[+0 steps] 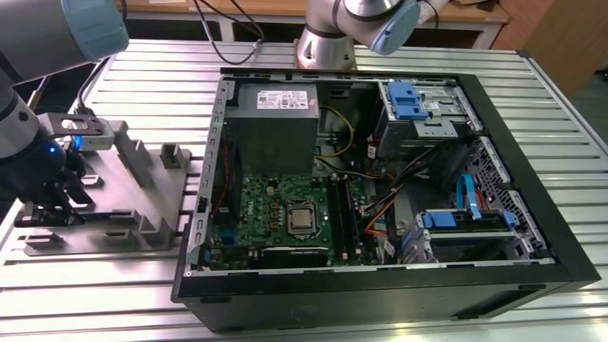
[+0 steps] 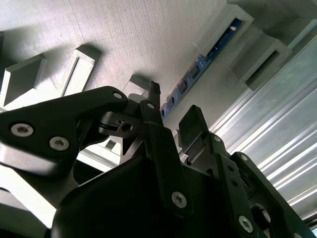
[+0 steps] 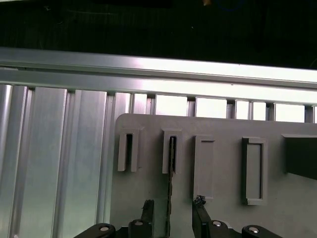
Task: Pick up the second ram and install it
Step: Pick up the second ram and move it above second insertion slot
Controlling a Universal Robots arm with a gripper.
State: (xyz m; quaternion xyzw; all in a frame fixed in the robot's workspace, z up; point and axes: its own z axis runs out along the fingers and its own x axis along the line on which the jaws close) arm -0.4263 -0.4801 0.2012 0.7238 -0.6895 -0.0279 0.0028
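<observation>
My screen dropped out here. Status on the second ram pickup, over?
Gripper open, astride the second ram. Ram on edge in gray holder slot, not yet gripped. No obstruction seen.

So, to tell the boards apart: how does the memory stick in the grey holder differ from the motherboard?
The memory stick is a slim blue strip; the motherboard is a broad green board. The stick stands on edge in the holder, between the fingers of the open gripper; the motherboard lies flat inside the case. Both are circuit boards.

Lab: aluminium bench [image 1: 114, 299], opened computer [image 1: 380, 288]
</observation>
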